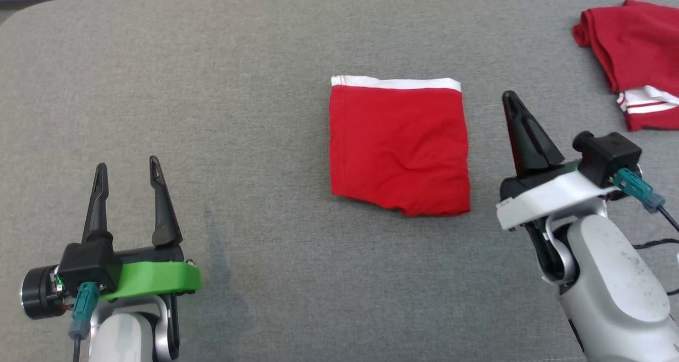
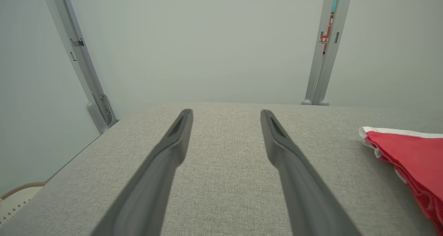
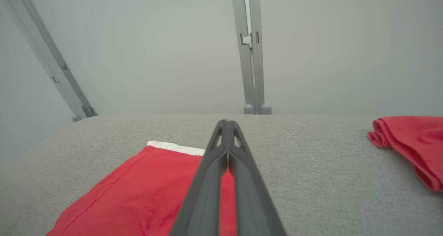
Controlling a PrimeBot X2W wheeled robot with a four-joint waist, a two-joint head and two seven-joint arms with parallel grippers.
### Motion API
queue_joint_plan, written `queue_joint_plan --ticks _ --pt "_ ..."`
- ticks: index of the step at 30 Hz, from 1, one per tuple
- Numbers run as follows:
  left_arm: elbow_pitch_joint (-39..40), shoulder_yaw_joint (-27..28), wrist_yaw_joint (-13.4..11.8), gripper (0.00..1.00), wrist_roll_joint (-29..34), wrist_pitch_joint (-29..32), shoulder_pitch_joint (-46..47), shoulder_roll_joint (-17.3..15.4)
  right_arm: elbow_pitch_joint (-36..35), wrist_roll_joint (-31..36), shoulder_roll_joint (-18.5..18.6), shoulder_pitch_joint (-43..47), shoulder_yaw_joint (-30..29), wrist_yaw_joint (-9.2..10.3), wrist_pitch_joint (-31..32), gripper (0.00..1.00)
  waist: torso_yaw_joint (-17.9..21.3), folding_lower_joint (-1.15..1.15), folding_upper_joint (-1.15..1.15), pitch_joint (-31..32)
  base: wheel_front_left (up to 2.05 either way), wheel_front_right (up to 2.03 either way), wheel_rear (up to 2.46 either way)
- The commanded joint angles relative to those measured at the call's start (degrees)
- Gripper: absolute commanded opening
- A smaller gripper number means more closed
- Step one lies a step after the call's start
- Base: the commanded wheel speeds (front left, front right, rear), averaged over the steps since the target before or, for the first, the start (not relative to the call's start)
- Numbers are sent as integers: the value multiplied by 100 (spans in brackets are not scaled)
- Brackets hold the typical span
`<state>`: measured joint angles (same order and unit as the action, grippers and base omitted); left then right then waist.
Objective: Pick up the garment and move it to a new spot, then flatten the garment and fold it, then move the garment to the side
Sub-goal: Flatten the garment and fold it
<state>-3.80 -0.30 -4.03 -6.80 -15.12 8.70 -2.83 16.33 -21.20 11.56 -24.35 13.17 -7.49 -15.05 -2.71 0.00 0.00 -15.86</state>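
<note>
The garment (image 1: pixel 399 145) is red with a white band along its far edge, folded into a compact rectangle in the middle of the grey padded table (image 1: pixel 238 112). My left gripper (image 1: pixel 127 175) hovers open at the lower left, well clear of it; its wrist view catches the garment's (image 2: pixel 412 153) corner at the right. Just right of the fold, my right gripper (image 1: pixel 510 101) is shut with nothing in it, fingers pointing away. In the right wrist view the shut right gripper (image 3: pixel 227 125) overlaps the garment's (image 3: pixel 138 191) right edge.
A second red garment (image 1: pixel 634 59) with white stripes lies folded at the far right corner, also in the right wrist view (image 3: pixel 412 142). Grey frame posts (image 3: pixel 251 56) stand behind the table against a pale wall. The table's left edge (image 2: pixel 69 160) drops off nearby.
</note>
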Motion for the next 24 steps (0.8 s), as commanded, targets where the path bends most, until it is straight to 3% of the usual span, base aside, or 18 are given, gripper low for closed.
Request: queue_joint_plan --ticks 1,6,7,8,9,10,24 --pt "-20 62 34 100 67 2 -109 -16 -88 42 31 202 -124 1 -15 0 383 0 0 297 0 0 0" --pt "-54 223 75 100 243 2 -324 -19 -216 179 134 612 -441 1 -15 0 624 0 0 459 0 0 0" --pt "-56 242 86 100 261 2 -374 -19 -251 209 146 709 -495 1 -15 31 652 0 0 502 0 0 0" --pt "-72 260 95 100 256 2 -416 -21 -276 234 158 790 -538 1 -15 43 669 0 0 531 0 0 0" --pt "-97 252 95 100 307 2 -459 -21 -309 268 171 885 -604 1 -15 90 684 0 0 572 0 0 0" --pt "-103 244 96 100 339 2 -490 -20 -343 289 175 957 -642 1 -15 100 695 0 0 598 0 0 0" --pt "-272 204 131 100 479 2 -863 -43 -1015 755 -183 1974 -1149 1 -15 100 563 0 0 1034 0 0 0"
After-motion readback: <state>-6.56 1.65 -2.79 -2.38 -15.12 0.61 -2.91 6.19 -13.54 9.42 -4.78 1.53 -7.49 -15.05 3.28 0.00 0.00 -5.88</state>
